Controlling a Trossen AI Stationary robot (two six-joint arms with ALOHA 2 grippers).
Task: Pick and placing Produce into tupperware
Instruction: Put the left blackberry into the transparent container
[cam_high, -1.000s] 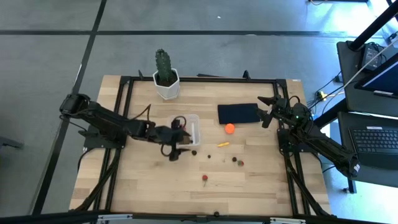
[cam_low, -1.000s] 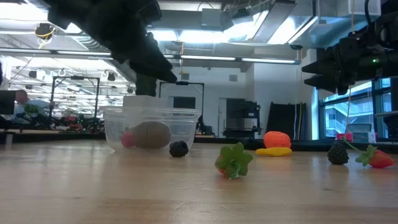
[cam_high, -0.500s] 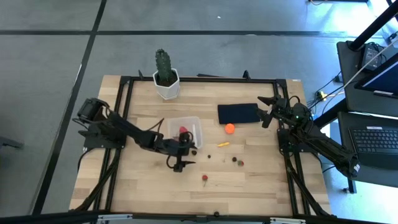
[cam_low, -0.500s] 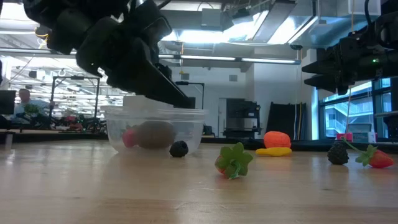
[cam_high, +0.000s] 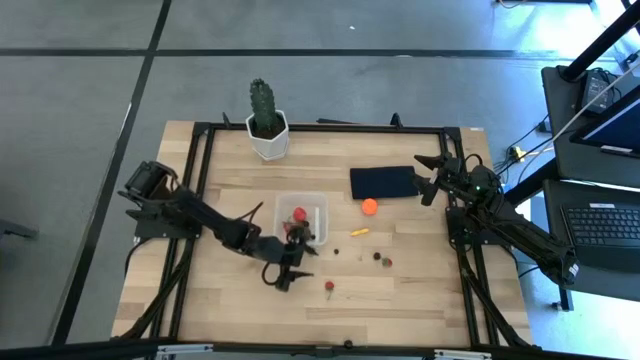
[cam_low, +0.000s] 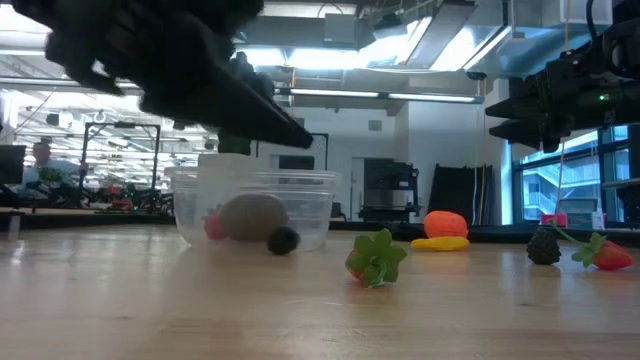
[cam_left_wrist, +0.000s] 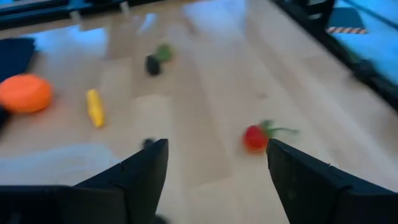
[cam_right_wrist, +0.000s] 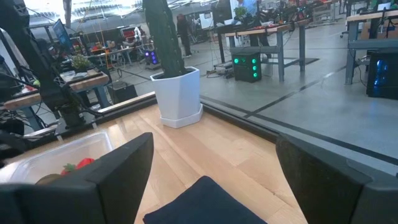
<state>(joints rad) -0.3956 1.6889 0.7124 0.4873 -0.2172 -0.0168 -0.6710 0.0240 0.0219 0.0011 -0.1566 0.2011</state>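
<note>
The clear square tupperware (cam_high: 301, 216) (cam_low: 255, 208) sits on the table with a red piece (cam_high: 298, 214) and a brown lump (cam_low: 250, 216) inside. My left gripper (cam_high: 290, 264) (cam_left_wrist: 217, 146) is open above the table, just near-side of the tupperware. A red piece with green leaves (cam_high: 328, 287) (cam_left_wrist: 255, 137) lies ahead of its fingers. A dark berry (cam_low: 283, 240) lies beside the tupperware wall. The orange ball (cam_high: 369, 207), yellow sliver (cam_high: 358, 232) and dark berries (cam_high: 378, 257) lie to the right. My right gripper (cam_high: 428, 176) (cam_right_wrist: 214, 140) waits open at the navy rectangle's right end.
A green cactus in a white hexagonal pot (cam_high: 266, 125) stands at the far edge. The flat navy rectangle (cam_high: 382, 182) lies far right of centre. A black frame (cam_high: 320, 127) runs around the table top. Bare wood stretches along the near side.
My left gripper has moved from above the tupperware toward the near edge and a little right, closing on the red piece with green leaves. The red piece inside the tupperware has come into sight from above. The tupperware has slid slightly toward the near edge.
</note>
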